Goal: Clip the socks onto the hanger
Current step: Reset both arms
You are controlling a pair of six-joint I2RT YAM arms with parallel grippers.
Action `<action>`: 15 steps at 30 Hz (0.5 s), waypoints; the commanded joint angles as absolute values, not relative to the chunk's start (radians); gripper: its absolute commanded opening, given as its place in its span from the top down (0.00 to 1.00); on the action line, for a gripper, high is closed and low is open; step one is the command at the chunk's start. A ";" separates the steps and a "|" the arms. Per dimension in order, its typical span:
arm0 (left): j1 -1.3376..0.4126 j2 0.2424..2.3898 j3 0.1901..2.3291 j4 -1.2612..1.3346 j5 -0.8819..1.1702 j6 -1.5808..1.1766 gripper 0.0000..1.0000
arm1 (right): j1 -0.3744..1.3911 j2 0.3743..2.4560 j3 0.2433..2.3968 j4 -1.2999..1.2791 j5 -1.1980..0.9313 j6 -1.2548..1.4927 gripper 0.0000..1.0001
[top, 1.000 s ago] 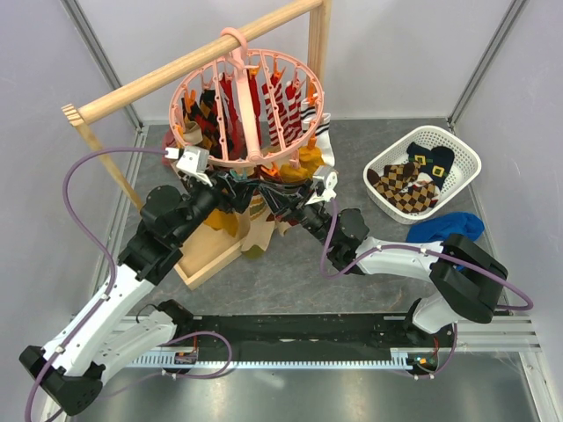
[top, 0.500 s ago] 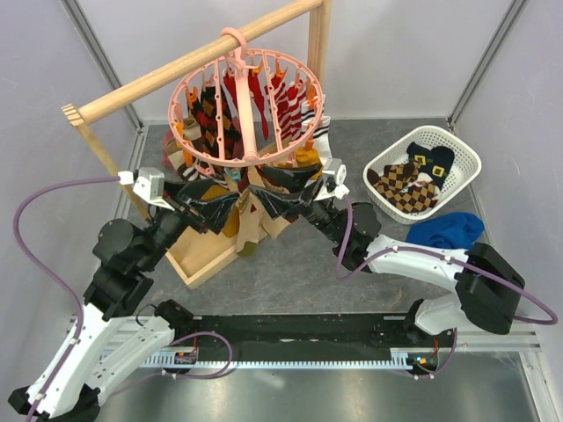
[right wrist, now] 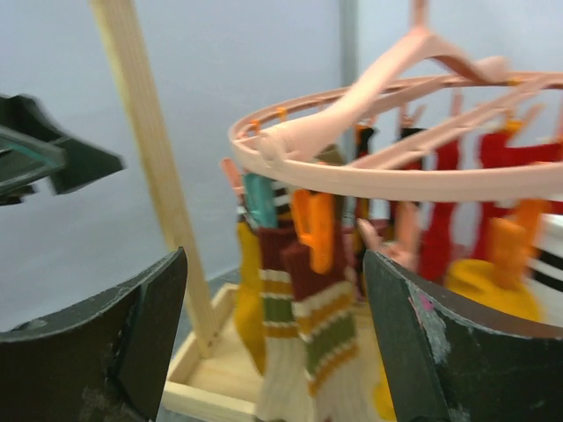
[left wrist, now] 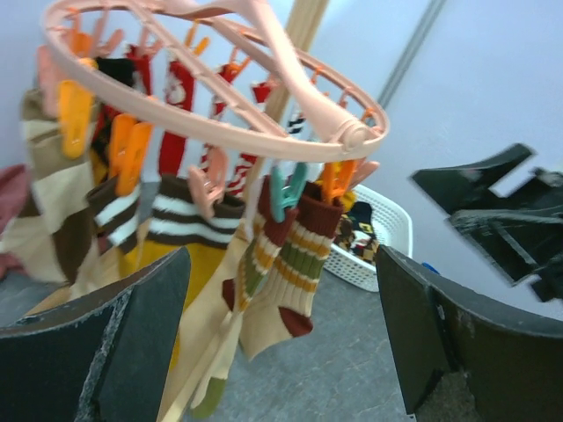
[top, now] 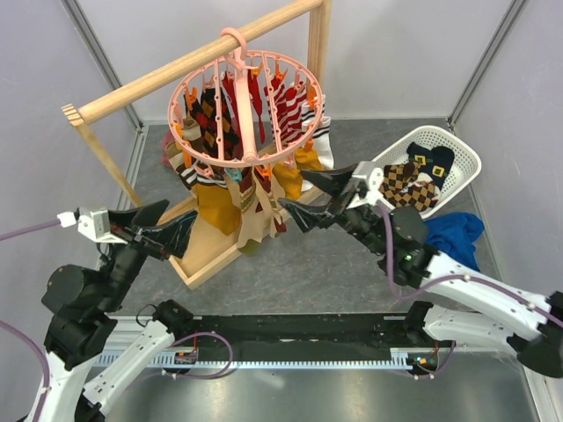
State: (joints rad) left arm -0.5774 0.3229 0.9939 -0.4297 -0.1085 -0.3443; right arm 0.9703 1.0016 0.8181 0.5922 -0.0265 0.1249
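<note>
the left arm (top: 132,362) and right arm (top: 479,292) have white links and bulky black joints. a purple cable (top: 387,252) trails from each wrist, by a white camera block (top: 91,223). the fingers (left wrist: 132,343) are black, broad and tapering, with scuffed grey edges.

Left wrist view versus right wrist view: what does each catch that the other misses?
Only left wrist: the white basket behind the socks, and the right gripper at the frame's right edge. Only right wrist: the wooden tray below the hanger, and the left gripper at the left edge. Both: the hanger ring and the brown-and-green striped socks hanging from a teal clip and an orange clip.
</note>
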 commanded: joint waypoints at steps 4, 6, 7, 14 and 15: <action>-0.574 0.187 0.983 -0.609 -0.271 -0.318 0.07 | 0.968 0.705 0.744 0.137 0.464 0.031 0.05; -0.574 0.141 0.976 -0.627 -0.288 -0.325 0.05 | 0.968 0.608 0.712 0.069 0.612 0.032 0.05; -0.574 0.127 0.974 -0.646 -0.302 -0.330 0.05 | 0.968 0.577 0.703 0.051 0.653 0.034 0.05; -0.574 0.019 0.963 -0.715 -0.316 -0.319 0.02 | 0.968 0.307 0.635 -0.104 0.870 0.011 0.04; -0.574 0.008 0.959 -0.718 -0.314 -0.318 0.01 | 0.968 0.254 0.620 -0.127 0.882 0.009 0.04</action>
State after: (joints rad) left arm -0.5774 0.0521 0.9730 -0.6678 -0.2817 -0.3428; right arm 0.9676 0.3679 0.6548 -0.0013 0.7292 0.0387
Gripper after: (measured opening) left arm 0.983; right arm 0.961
